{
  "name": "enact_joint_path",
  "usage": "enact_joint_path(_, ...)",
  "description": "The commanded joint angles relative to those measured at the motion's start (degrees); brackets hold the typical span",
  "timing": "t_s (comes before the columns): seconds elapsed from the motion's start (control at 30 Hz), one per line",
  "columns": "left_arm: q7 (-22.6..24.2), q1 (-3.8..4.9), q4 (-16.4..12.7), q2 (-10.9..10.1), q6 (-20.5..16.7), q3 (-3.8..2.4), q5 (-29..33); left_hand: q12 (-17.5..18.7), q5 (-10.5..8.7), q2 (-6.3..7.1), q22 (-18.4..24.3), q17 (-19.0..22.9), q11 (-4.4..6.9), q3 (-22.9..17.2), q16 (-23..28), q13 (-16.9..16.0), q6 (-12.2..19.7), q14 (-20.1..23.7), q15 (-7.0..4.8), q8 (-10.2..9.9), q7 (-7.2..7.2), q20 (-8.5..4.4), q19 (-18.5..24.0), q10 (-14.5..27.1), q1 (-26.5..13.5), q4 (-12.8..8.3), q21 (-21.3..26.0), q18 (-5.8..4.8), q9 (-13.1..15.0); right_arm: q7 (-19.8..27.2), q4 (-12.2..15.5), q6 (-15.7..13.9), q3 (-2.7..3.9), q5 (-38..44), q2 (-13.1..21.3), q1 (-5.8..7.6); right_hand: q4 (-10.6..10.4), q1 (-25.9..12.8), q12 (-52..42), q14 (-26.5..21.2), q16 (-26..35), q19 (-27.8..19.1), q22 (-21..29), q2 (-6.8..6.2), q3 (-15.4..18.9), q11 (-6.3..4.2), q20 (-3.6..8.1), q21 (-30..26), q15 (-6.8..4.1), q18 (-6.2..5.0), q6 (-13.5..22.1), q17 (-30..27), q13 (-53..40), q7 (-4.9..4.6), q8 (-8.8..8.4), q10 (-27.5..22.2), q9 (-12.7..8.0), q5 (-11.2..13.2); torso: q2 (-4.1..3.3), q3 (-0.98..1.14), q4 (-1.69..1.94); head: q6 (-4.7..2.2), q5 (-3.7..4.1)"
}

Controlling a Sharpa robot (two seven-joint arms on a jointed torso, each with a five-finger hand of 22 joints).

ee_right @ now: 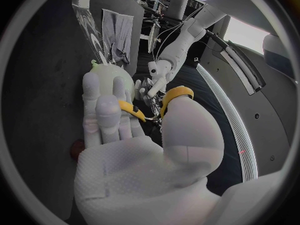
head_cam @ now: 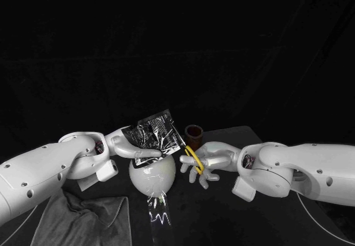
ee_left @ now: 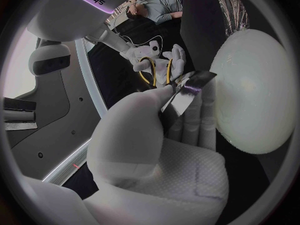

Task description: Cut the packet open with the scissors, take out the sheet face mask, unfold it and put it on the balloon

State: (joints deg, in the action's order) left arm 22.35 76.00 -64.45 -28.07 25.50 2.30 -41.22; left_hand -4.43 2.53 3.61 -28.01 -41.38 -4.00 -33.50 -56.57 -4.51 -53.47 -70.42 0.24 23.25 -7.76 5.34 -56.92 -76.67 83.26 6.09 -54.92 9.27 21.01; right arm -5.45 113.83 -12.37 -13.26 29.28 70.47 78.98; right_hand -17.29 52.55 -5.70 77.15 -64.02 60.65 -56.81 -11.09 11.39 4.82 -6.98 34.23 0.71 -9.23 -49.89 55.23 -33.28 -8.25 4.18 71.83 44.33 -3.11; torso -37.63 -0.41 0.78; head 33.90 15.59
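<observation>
**Two Hands, One Packet: Opening Cut Being Lined Up Above the Balloon**

1. Balloon [head_cam: 152, 174]. White and egg-shaped, standing on the black table [head_cam: 237, 220]. It is the reference point for every entry below.

2. Packet [head_cam: 157, 132]. Crinkled silver foil, held tilted in the air just above the balloon. The left hand [head_cam: 135, 148] pinches it by a lower corner, above the balloon on the left-arm side. No cut shows in the foil, so the mask is judged to be inside.

3. Scissors [head_cam: 194, 156]. Yellow loop handles, carried by the right hand [head_cam: 211, 161] with its fingers threaded through the loops. They sit just beside the balloon on the right-arm side, near the packet's lower edge. Whether the blades are parted cannot be told.

4. Brown cylinder [head_cam: 194, 134]. Upright, behind the balloon.

5. Grey cloth [head_cam: 81, 218]. Crumpled, in front of the balloon towards the left arm.

Handling note (judgement): the step in hand is the opening cut.
- The left hand should hold the foil taut and present a free edge square to the blades.
- The cut should run along the margin only, so the folded mask is not nicked.
- The blade tips should be angled away from the balloon directly below, since a touch could burst it.
- The packet should be steady before the blades close.
</observation>
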Motion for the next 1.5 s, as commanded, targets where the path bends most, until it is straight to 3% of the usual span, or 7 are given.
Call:
enact_joint_path(0.03, 0.2, -0.03, -0.1, 0.1, 1.5, 0.01, -0.1, 0.3, 0.2, -0.61, -0.1, 0.0, 0.26, 0.2, -0.3, 0.0, -0.3, -0.1, -0.35, 0.2, 0.02, -0.07, 0.4, -0.2, -0.2, 0.0, -0.2, 1.13, 6.0, 0.2, 0.0, 0.8, 0.12, 0.8, 0.0, -0.1, 0.0, 0.2, 0.4, -0.3, 0.4, -0.3, -0.1, -0.1, 0.2, 0.01, 0.08, -0.2, 0.03, -1.14, 0.6, -0.1, 0.1, -0.99, 0.05, 0.0, 0.0, 0.1, -0.03, 0.02, -0.03, 0.05, 0.04)
enact_joint_path(0.3, 0.4, -0.03, 0.1, 0.1, 1.4, 0.01, 0.1, 0.3, 0.2, -0.61, -0.1, 0.0, 0.26, 0.2, -0.3, 0.0, -0.3, -0.1, -0.35, 0.2, 0.02, -0.07, 0.4, -0.2, -0.2, 0.0, -0.2, 1.13, 6.0, 0.5, 0.5, 0.7, 0.1, 0.9, 0.0, -0.78, 0.0, 0.2, 0.4, -0.4, 0.6, -0.4, -0.1, -0.19, 0.3, 0.01, 0.07, -0.2, 0.03, -1.15, 0.6, -0.5, 0.2, -0.97, 0.07, 0.0, 0.0, 0.1, 0.03, 0.03, -0.04, -0.08, 0.06)
enact_joint_path(0.43, 0.5, -0.03, 0.2, 0.2, 1.2, 0.01, 0.3, 0.3, 0.2, -0.61, -0.1, 0.0, 0.26, 0.2, -0.3, 0.0, -0.3, -0.1, -0.35, 0.2, 0.02, -0.07, 0.4, -0.2, -0.2, 0.0, -0.2, 1.13, 6.0, 1.0, 0.8, 0.2, 0.09, 0.9, -0.1, -1.03, 0.0, 0.3, 1.2, -0.9, 1.1, -0.6, 0.0, -1.55, 1.3, 0.12, -0.01, -0.3, 0.13, -1.14, 1.0, -1.2, 1.2, -0.98, -0.23, -0.7, -0.2, 0.0, 0.02, 0.02, -0.03, -0.15, 0.18)
enact_joint_path(0.53, 0.6, -0.03, 0.2, 0.3, 1.0, 0.01, 0.7, 0.3, 0.2, -0.61, -0.1, 0.0, 0.26, 0.2, -0.3, 0.0, -0.3, -0.1, -0.35, 0.2, 0.02, -0.07, 0.4, -0.2, -0.2, 0.0, -0.2, 1.13, 6.0, 1.6, 0.9, -0.4, 0.09, 0.9, -0.2, -1.22, -0.1, 0.7, 2.3, -1.2, 1.2, -0.7, 0.0, -3.5, 2.9, 0.6, -0.23, -0.4, 0.48, -1.08, 2.4, -1.4, 3.1, -1.34, -0.56, -3.3, -0.6, -0.2, 0.01, 0.04, -0.02, -0.26, 0.23)
enact_joint_path(0.7, 0.7, -0.03, 0.2, 0.3, 0.8, 0.01, 1.1, 0.3, 0.2, -0.61, -0.1, 0.0, 0.26, 0.2, -0.3, 0.0, -0.3, -0.1, -0.35, 0.2, 0.02, -0.07, 0.4, -0.2, -0.2, 0.0, -0.2, 1.13, 6.0, 2.2, 1.0, -1.0, 0.09, 0.9, -0.4, -1.66, -0.1, 0.9, 2.3, -1.5, 1.3, -0.9, 0.0, -4.58, 3.8, 1.13, -0.56, -0.4, 0.93, -1.03, 2.7, -1.8, 5.1, -1.8, -0.36, -5.8, -0.8, -0.4, -0.03, 0.05, -0.05, -0.26, 0.21)
enact_joint_path(1.03, 0.7, -0.03, 0.1, 0.4, 1.0, 0.0, 1.7, 0.2, 0.2, -0.68, -0.1, -0.2, 0.26, 0.3, -0.5, 0.0, -0.3, -0.1, -0.35, 0.2, 0.0, -0.06, 0.5, -0.2, -0.2, 0.0, -0.3, 1.13, 6.1, 3.4, 1.1, -1.8, 0.11, 1.4, -0.9, -2.07, -0.1, 1.5, 2.2, -1.7, 0.9, -1.0, 0.0, -4.67, 3.9, 1.56, -0.93, -0.4, 1.31, -1.06, 2.9, -1.7, 7.8, -2.09, -0.3, -8.1, -0.9, -0.5, 0.01, 0.09, -0.03, -0.25, 0.14)
enact_joint_path(1.5, -0.5, -0.02, 0.1, 0.2, 3.0, 0.0, 1.8, 0.2, 0.2, -0.69, -0.1, -0.3, 0.26, 0.3, -0.6, -0.1, -0.3, -0.1, -0.35, 0.2, 0.0, -0.06, 0.6, -0.2, -0.2, 0.0, -0.3, 1.14, 6.1, 1.4, -1.0, 1.4, 0.12, 4.0, -1.3, -2.13, -0.1, 1.8, 1.7, -1.1, -0.5, -0.9, -0.2, -4.53, 3.8, 1.43, -1.02, -0.1, 1.24, -1.17, 1.0, -0.7, 10.0, -2.01, 0.57, -6.8, -0.7, -0.3, 0.04, 0.08, -0.07, -0.03, -0.07)
